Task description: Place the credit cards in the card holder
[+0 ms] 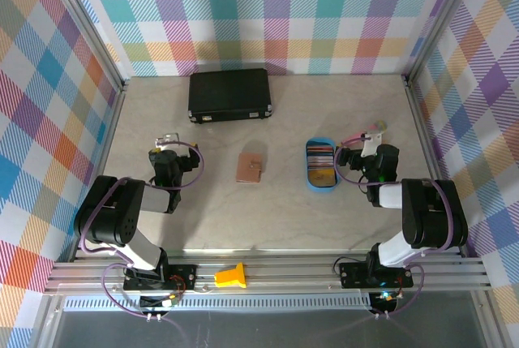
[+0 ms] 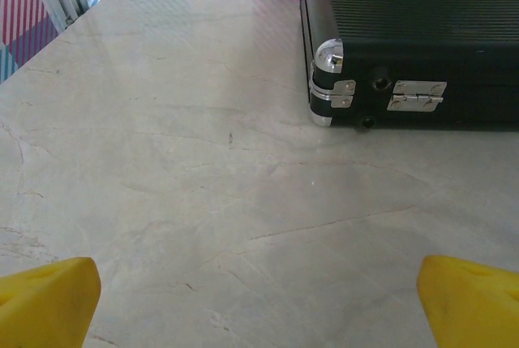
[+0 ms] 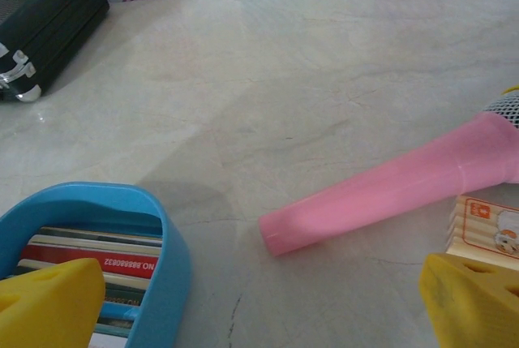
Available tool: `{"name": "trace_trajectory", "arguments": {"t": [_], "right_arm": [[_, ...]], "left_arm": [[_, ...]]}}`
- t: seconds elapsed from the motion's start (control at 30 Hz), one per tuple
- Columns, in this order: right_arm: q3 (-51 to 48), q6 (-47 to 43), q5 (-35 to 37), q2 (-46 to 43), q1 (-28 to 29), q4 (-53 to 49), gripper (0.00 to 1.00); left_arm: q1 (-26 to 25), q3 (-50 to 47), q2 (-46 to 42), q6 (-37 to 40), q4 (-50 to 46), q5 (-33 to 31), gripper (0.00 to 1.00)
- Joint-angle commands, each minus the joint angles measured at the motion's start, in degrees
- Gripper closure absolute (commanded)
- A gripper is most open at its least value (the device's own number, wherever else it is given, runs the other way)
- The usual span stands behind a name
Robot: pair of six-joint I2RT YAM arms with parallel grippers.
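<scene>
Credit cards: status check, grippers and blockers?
Jaws open, empty on left gripper and right gripper. In blue tray: credit cards, stacked, beside right gripper. Mid-table: card holder, untouched. Nothing between tray and holder.

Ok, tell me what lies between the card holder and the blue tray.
Nothing. In the top view, the stretch of table between the card holder and the blue tray is bare.

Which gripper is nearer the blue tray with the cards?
Right. The right gripper sits open just off the blue tray's right side, near its far end. The left gripper, also open, is well to the tray's left, beyond the card holder.
</scene>
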Motion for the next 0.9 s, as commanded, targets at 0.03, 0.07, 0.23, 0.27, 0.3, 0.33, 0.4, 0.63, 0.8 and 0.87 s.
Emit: {"name": "trace_trajectory", "arguments": {"t": [0.03,0.07,0.23,0.27,0.3,0.33,0.4,0.63,0.8,0.87], "right_arm": [[1.0,0.3,1.6,0.3,0.4,-0.1,0.01],[1.0,0.3,1.6,0.3,0.4,-0.1,0.01],[1.1,0.3,1.7,0.5,0.4,-0.2,0.01],[1.1,0.3,1.6,0.4,0.4,-0.2,0.01],[1.1,0.3,1.7,0.4,0.3,-0.2,0.01],[1.1,0.3,1.6,0.4,0.4,-0.2,0.01],[1.1,0.3,1.6,0.4,0.4,-0.2,0.01],[1.1,0.3,1.6,0.3,0.4,-0.2,0.01],[1.1,0.3,1.7,0.4,0.3,-0.2,0.01],[1.1,0.3,1.6,0.4,0.3,-0.2,0.01]], "left_arm": [[0.6,0.7,0.0,-1.0,-2.1,-0.9,0.0],[0.6,0.3,-0.1,-1.0,-1.4,-0.9,0.0],[0.6,0.5,0.0,-0.9,-1.8,-0.8,0.0],[0.6,0.5,0.0,-0.9,-1.7,-0.9,0.0],[0.6,0.5,0.1,-0.9,-1.7,-0.8,0.0],[0.6,0.5,0.0,-1.0,-1.8,-0.8,0.0],[0.6,0.5,0.0,-1.0,-1.8,-0.8,0.0],[0.6,0.6,0.1,-0.9,-1.9,-0.9,0.0],[0.6,0.6,0.0,-1.0,-1.9,-0.8,0.0],[0.6,0.5,0.0,-1.0,-1.8,-0.9,0.0]]}}
